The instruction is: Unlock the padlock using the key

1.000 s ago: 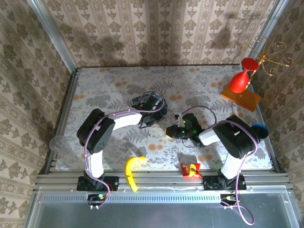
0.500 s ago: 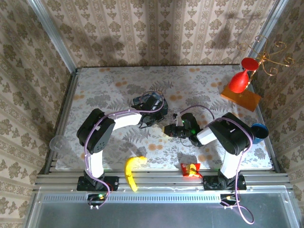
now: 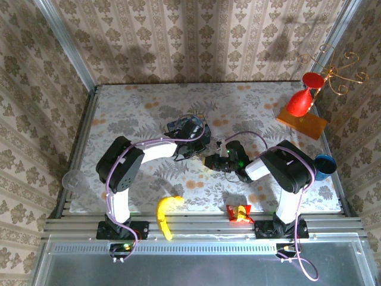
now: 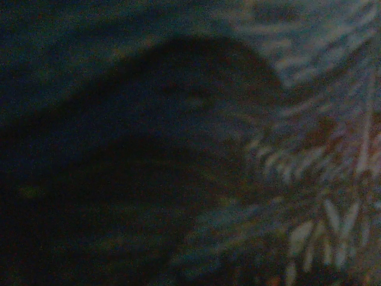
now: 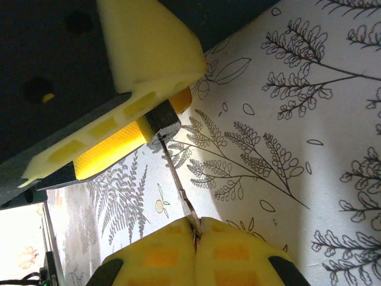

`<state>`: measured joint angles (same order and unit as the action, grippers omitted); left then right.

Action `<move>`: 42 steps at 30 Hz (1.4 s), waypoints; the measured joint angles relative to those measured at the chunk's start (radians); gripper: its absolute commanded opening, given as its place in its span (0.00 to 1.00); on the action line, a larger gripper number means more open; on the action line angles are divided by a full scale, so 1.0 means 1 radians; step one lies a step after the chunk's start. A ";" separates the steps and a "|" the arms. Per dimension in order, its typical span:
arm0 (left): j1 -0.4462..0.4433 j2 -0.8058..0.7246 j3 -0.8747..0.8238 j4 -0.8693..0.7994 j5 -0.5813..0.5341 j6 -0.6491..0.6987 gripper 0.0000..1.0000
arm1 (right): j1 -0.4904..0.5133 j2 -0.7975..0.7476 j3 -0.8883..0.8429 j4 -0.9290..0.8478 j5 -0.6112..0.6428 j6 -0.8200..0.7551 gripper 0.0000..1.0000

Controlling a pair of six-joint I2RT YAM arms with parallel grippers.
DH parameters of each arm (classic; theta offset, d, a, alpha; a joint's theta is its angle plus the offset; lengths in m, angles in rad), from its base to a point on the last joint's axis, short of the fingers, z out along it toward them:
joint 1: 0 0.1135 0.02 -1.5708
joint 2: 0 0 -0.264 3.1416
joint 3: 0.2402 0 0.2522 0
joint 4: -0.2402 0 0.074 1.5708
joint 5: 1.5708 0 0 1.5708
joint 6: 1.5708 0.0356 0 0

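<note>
Right gripper [image 5: 195,235] is clenched: in its wrist view the two yellow fingertips meet at the bottom edge and pinch the thin metal key [image 5: 178,190] between them. The key runs as a slim shaft up and to the left, and its far end touches a small dark block, the padlock [image 5: 162,122]. The padlock sits at the fingertips of the left gripper [image 5: 171,102], between a pale foam-coloured finger above and a brighter yellow finger below. That gripper appears to be grasping the padlock, though the contact itself is partly in shadow. Beneath both lies the surface [image 5: 309,119], a white cloth printed with dark fern sprigs.

From above, the right gripper [image 3: 213,161] points left near the middle of the surface [image 3: 131,113], and the left gripper [image 3: 191,145] is just beside it, up and to the left. The left gripper lies against the near side of a blue tin box [image 3: 181,126]. The padlock is too small to make out from there. The left wrist view is dark and blurred, with a patch of cloth pattern at its right.

Near the front edge lie a banana [image 3: 164,215] and a red packet [image 3: 238,213]. A red goblet [image 3: 300,102] stands on a wooden board [image 3: 309,125] at the far right, and a blue cup [image 3: 325,164] sits at the right edge.
</note>
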<state>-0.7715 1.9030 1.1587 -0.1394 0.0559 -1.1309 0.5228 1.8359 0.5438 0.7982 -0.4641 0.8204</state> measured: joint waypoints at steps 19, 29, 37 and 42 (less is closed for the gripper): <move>0.005 0.000 -0.003 0.016 0.002 0.000 0.16 | 0.006 0.010 0.003 0.025 0.035 0.052 0.00; 0.008 0.000 -0.016 0.042 0.004 -0.032 0.11 | 0.019 0.015 -0.002 0.053 0.072 0.054 0.00; 0.010 0.000 -0.016 0.055 0.013 -0.056 0.08 | 0.039 0.019 -0.027 0.115 0.132 0.054 0.00; 0.010 0.000 -0.016 0.055 0.013 -0.056 0.06 | 0.039 0.020 -0.027 0.115 0.134 0.044 0.00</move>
<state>-0.7620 1.9030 1.1427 -0.0845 0.0685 -1.1866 0.5621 1.8557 0.5171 0.9134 -0.3298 0.8642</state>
